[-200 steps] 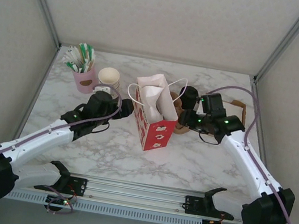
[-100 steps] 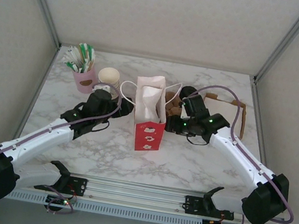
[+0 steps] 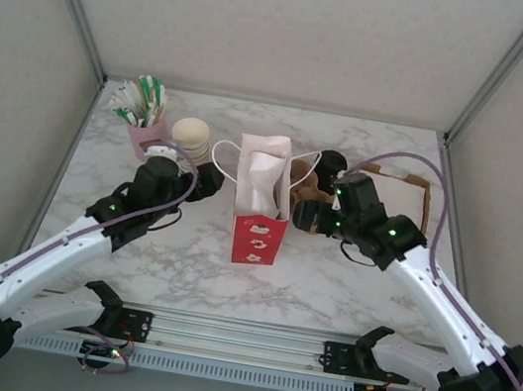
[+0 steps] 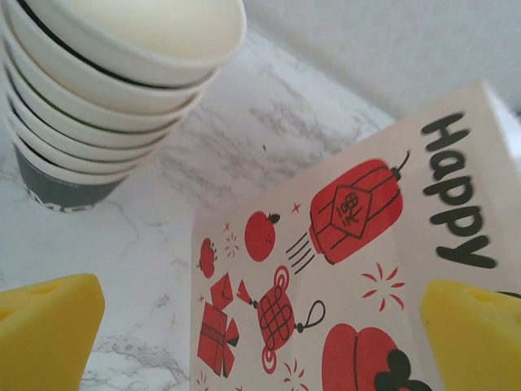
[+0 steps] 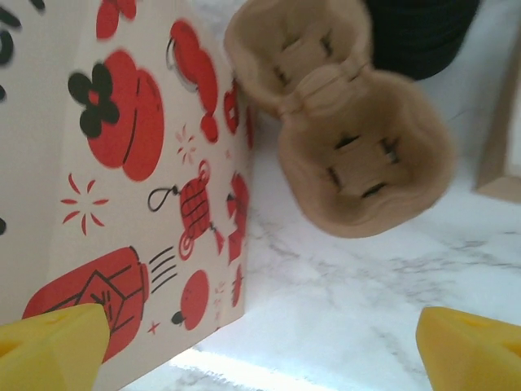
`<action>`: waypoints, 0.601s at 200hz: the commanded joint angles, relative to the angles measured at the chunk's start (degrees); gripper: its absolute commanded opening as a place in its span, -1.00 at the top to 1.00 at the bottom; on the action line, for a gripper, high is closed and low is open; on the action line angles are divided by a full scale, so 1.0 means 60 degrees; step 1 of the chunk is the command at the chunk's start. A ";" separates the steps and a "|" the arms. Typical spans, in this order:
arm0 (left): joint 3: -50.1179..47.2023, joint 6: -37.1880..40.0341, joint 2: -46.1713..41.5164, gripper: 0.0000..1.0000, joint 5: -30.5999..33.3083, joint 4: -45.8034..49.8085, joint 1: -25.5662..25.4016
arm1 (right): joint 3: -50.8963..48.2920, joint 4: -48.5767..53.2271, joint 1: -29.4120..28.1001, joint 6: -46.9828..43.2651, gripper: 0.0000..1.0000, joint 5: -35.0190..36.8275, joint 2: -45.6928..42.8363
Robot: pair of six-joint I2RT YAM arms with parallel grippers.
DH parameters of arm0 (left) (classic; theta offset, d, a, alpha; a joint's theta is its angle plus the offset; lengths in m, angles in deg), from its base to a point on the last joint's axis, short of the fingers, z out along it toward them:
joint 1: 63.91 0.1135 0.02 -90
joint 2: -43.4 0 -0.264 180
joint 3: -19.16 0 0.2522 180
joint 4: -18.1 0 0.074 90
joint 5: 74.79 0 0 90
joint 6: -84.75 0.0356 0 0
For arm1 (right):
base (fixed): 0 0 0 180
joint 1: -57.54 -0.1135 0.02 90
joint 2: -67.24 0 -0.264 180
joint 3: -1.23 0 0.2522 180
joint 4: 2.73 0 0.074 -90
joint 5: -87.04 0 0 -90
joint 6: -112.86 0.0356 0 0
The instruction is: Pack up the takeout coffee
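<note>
Comparing the overhead view with the one taken a second earlier, the paper bag is now found upright and squared to the near edge of the table, with its red printed face turned toward the arm bases. Before, it stood skewed, with its red end swung toward the right arm. The right gripper is held just beside the bag's right face, over the brown cup tray. Half a second ago it was pressed closer against that face. Its yellow pads are spread wide apart and nothing is clamped between them. The black stack of lids stands just behind the tray, as before. The left gripper has been drawn back slightly from the bag's left face, and that arm has been raised. Its jaws are likewise spread wide, and nothing is gripped. The stack of cups stands near it on the far left and has not been moved, nor has the pink holder behind it. The position of the coffee cup cannot be told, and it cannot be determined whether it rests inside the bag.
</note>
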 commanded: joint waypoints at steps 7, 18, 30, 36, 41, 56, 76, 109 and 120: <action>-0.0647 0.0039 -0.0972 -0.99 0.1106 0.0251 0.0103 | 0.0108 0.0658 0.0014 -0.0367 -0.97 0.2147 -0.0674; -0.0889 0.0047 -0.1455 -0.99 0.1604 0.0264 0.0095 | 0.0036 0.0632 0.0047 -0.0579 -0.97 0.2821 -0.1016; -0.1124 0.0072 -0.1942 -0.99 0.2273 0.0276 0.0103 | -0.0240 0.0325 0.0055 -0.0855 -0.98 0.3527 -0.1533; -0.1227 0.0131 -0.2149 -0.99 0.2581 0.0223 0.0096 | -0.0444 0.0056 0.0096 -0.1025 -0.98 0.3898 -0.1793; -0.1329 0.0186 -0.2289 -0.99 0.2827 0.0132 0.0095 | -0.0634 -0.0174 0.0127 -0.1149 -0.97 0.4224 -0.2006; -0.1511 0.0361 -0.2557 -0.99 0.3600 -0.0122 0.0095 | -0.1393 -0.1273 0.0342 -0.1667 -0.98 0.4936 -0.2652; -0.1703 0.0917 -0.2649 -0.99 0.4471 -0.0740 0.0103 | -0.2660 -0.3255 0.0760 -0.2847 -0.98 0.4978 -0.3356; -0.2041 0.2175 -0.2381 -0.99 0.5897 -0.1934 0.0366 | -0.3858 -0.4853 0.2417 -0.3216 -0.98 0.4700 -0.3359; -0.2211 0.2815 -0.2231 -0.99 0.6070 -0.2422 0.0617 | -0.4209 -0.5348 0.2972 -0.3170 -0.98 0.4524 -0.3185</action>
